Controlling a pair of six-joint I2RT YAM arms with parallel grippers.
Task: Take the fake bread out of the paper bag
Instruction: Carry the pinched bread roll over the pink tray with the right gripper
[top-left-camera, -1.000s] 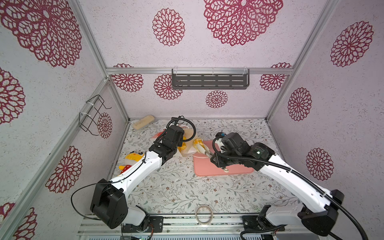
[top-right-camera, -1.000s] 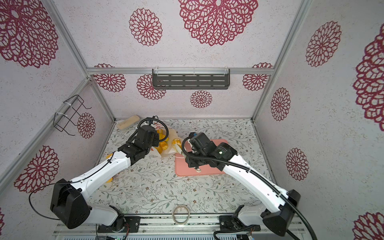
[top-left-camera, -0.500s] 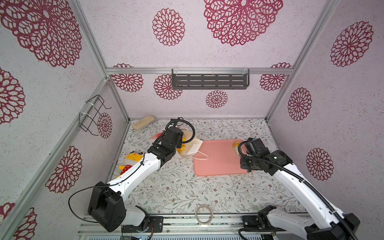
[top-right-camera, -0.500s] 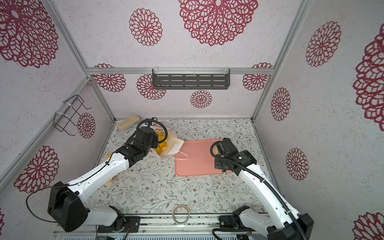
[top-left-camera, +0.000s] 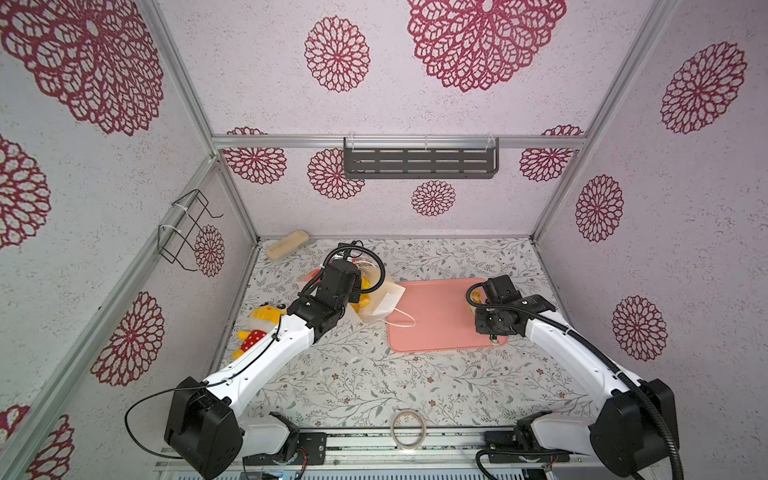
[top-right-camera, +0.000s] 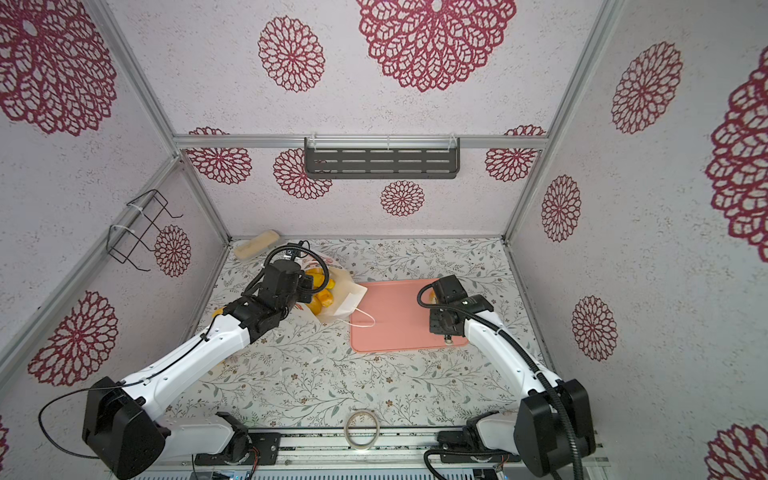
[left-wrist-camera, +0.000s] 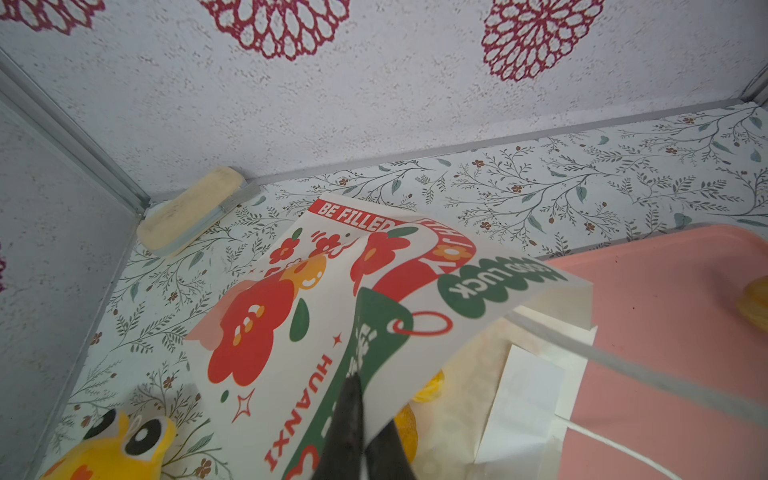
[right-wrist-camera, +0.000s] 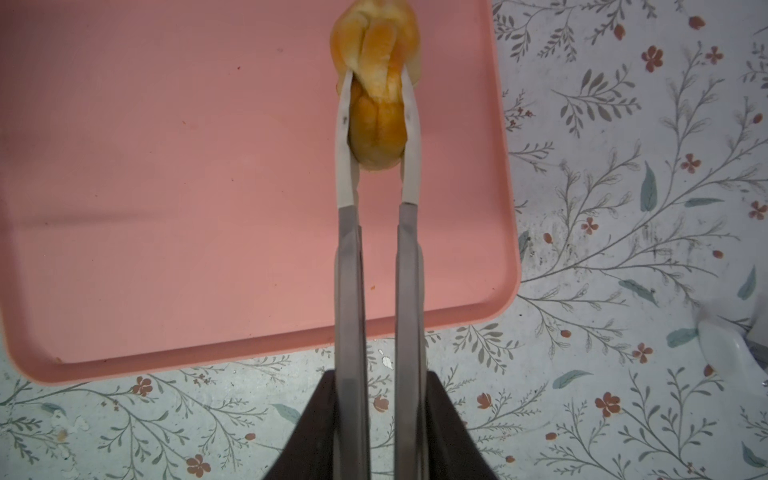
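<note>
The paper bag (top-left-camera: 380, 301) (top-right-camera: 345, 299) lies on its side left of the pink tray (top-left-camera: 432, 328), its mouth toward the tray. My left gripper (left-wrist-camera: 360, 397) is shut on the rim of the bag's printed upper face (left-wrist-camera: 332, 291) and holds it lifted. Golden fake bread (top-right-camera: 322, 297) (left-wrist-camera: 406, 430) shows inside the bag. My right gripper (right-wrist-camera: 376, 79) is over the tray's right part (right-wrist-camera: 166, 166), holding a pair of tongs, their tips pressed on both sides of a braided fake bread (right-wrist-camera: 376, 108) (top-left-camera: 474, 296).
A yellow plush toy (top-left-camera: 262, 320) (left-wrist-camera: 116, 444) lies by the left wall. A beige block (top-left-camera: 286, 245) (left-wrist-camera: 191, 208) sits in the back left corner. A tape ring (top-left-camera: 409, 430) rests at the front edge. A wire rack (top-left-camera: 187, 228) and a grey shelf (top-left-camera: 419, 160) hang on the walls.
My right arm has swung from the bag's mouth across the tray to its right side, carrying the braided bread. The left gripper keeps its hold on the bag.
</note>
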